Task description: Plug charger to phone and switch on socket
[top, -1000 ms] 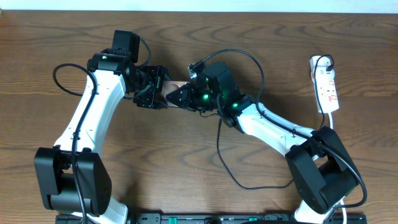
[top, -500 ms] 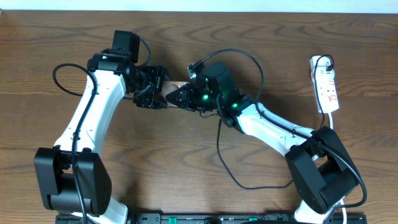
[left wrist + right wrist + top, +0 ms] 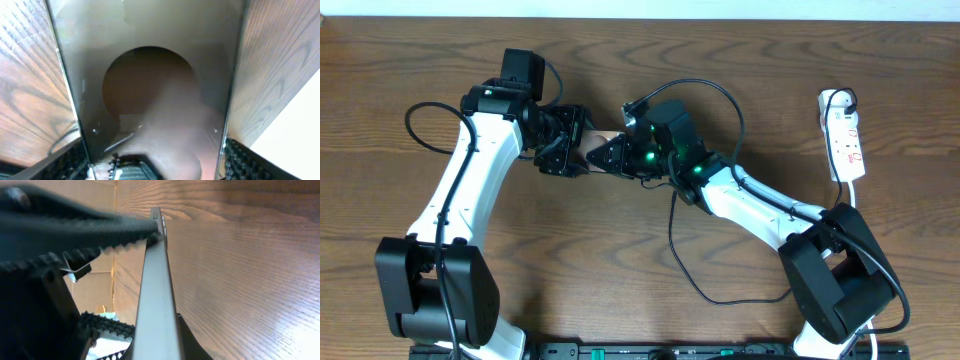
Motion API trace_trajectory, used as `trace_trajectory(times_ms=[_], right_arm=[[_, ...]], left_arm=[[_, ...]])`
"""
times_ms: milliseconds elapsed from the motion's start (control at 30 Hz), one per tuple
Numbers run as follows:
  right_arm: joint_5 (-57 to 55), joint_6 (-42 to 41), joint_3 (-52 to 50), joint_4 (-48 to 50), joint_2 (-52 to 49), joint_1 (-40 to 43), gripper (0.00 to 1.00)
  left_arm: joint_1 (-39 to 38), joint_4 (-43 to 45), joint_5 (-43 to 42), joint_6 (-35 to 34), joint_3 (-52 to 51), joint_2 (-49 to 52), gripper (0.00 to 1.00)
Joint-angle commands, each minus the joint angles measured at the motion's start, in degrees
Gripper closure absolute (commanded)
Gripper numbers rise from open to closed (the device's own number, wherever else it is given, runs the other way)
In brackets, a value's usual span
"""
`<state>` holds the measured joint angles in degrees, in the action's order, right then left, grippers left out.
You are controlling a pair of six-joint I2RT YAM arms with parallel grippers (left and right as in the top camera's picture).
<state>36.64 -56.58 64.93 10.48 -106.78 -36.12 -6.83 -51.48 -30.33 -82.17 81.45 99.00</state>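
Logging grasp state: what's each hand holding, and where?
Left hand straddles the phone across its long edges; clamping cannot be told. Right hand is shut against the phone's edge; anything pinched is hidden.

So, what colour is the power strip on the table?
The power strip is white with small red markings, best seen overhead.

Finding the phone (image 3: 604, 137) behind the middle of the table (image 3: 610, 300), sitting between the left gripper (image 3: 572, 150) on its left and the right gripper (image 3: 602, 156) on its right. Seeing the socket (image 3: 846, 135) lying well apart near the right edge. Tracing the charger (image 3: 671, 235) looping on the table before the right arm.
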Motion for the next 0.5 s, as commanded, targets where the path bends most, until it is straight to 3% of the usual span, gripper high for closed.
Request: trace_trajectory(times_ms=[0, 267, 467], right_arm=[[-0.72, -0.42, 0.92, 0.02, -0.35, -0.24, 0.99], [-0.7, -0.39, 0.92, 0.0, -0.35, 0.39, 0.99], [-0.72, -0.39, 0.92, 0.0, -0.35, 1.7, 0.99]], left_arm=[[-0.15, -0.57, -0.68, 0.46, 0.52, -1.7, 0.12], [-0.17, -0.76, -0.7, 0.68, 0.52, -1.7, 0.09], [-0.15, -0.74, -0.74, 4.52, 0.52, -1.7, 0.09]])
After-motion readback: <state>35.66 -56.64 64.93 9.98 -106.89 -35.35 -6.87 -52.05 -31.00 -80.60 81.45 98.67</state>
